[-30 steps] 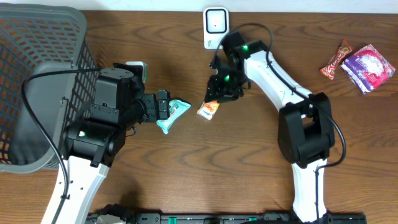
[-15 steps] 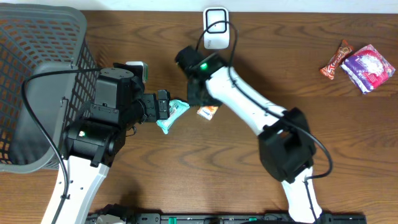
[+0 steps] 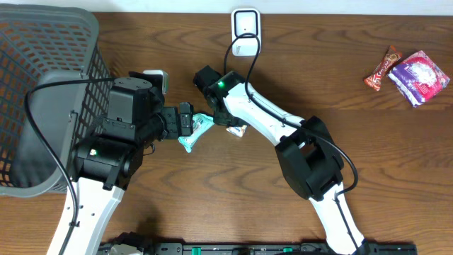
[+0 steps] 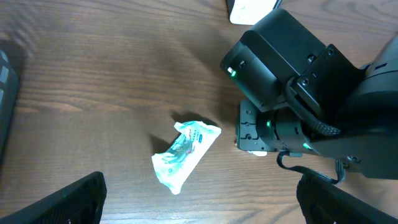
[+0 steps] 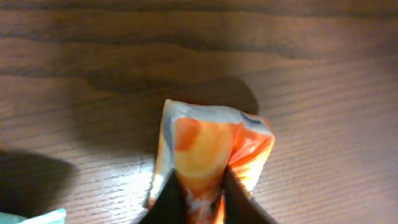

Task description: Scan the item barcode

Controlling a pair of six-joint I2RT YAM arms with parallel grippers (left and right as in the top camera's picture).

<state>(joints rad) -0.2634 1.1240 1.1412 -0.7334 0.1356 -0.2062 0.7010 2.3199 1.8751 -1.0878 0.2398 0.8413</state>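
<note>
The right gripper [image 5: 199, 190] is pinching the orange packet [image 5: 211, 146], which is lying on the table [image 5: 323, 74] just beside the teal packet [image 4: 185, 151], so the pickup appears to be in hand. The left gripper [image 4: 199, 199] is hovering with jaws wide, holding nothing. Next, the packet is likely to be let go on the table near the same spot.

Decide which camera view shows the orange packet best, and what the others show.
The right wrist view: the orange packet is large and central, pinched by the right gripper. Overhead shows only a small corner of it beside the right arm. In the left wrist view that arm hides it.
</note>
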